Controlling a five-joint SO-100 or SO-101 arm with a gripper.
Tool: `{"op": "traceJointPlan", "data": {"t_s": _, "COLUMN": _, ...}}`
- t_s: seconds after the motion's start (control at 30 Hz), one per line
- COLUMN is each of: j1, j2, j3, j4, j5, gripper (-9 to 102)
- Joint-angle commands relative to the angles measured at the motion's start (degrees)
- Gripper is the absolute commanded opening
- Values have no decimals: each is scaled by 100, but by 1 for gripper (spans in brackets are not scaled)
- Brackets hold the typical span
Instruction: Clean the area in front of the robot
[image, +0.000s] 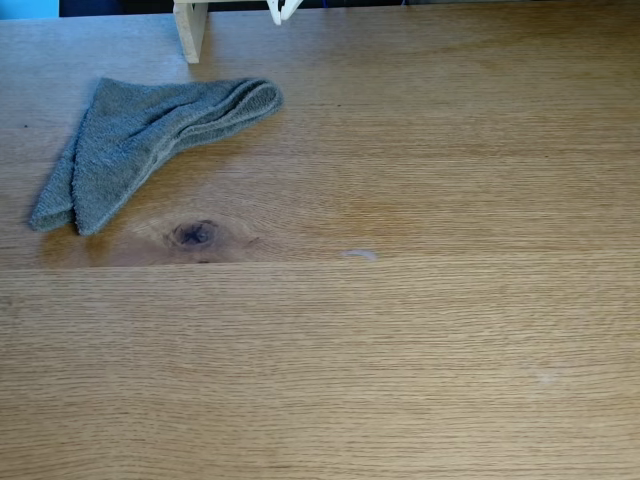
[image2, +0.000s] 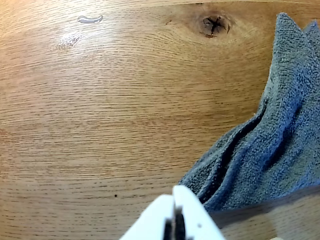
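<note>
The oak-grain tabletop (image: 400, 360) fills the fixed view, with its dark oval knot (image: 195, 233) left of centre. A small pale smear (image: 360, 254) lies near the middle. Only the white tips of the robot's gripper (image: 282, 10) show at the top edge, above the cloth's far end. In the wrist view the gripper (image2: 174, 196) comes in from the bottom, its white fingers (image2: 192, 212) pressed together with nothing between them. It hovers just beside the near edge of the grey cloth (image2: 280, 150). The knot (image2: 215, 24) and the smear (image2: 90, 19) lie far ahead on the tabletop (image2: 100, 125).
A folded grey terry cloth (image: 150, 135) lies at the upper left of the fixed view. A pale wooden post (image: 190, 30) stands at the table's far edge beside it.
</note>
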Motion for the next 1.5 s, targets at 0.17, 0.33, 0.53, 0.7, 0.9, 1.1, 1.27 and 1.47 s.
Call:
{"op": "traceJointPlan", "data": {"t_s": 0.17, "j1": 290, "j2": 26, "j3": 686, "j4": 9, "j5": -26, "gripper": 0}}
{"op": "traceJointPlan", "data": {"t_s": 0.33, "j1": 290, "j2": 26, "j3": 686, "j4": 9, "j5": -26, "gripper": 0}}
{"op": "traceJointPlan", "data": {"t_s": 0.53, "j1": 308, "j2": 26, "j3": 686, "j4": -62, "j5": -26, "gripper": 0}}
{"op": "traceJointPlan", "data": {"t_s": 0.7, "j1": 554, "j2": 26, "j3": 677, "j4": -853, "j5": -316, "gripper": 0}}
{"op": "traceJointPlan", "data": {"t_s": 0.9, "j1": 448, "j2": -9, "j3": 642, "j4": -1890, "j5": -940, "gripper": 0}}
{"op": "traceJointPlan", "data": {"t_s": 1.1, "j1": 404, "j2": -1143, "j3": -439, "j4": -2329, "j5": -835, "gripper": 0}}
{"op": "traceJointPlan", "data": {"t_s": 1.27, "j1": 167, "j2": -2373, "j3": -1679, "j4": -2057, "j5": -615, "gripper": 0}}
{"op": "traceJointPlan", "data": {"t_s": 1.47, "j1": -105, "j2": -3322, "j3": -2918, "j4": -1916, "j5": -686, "gripper": 0}}
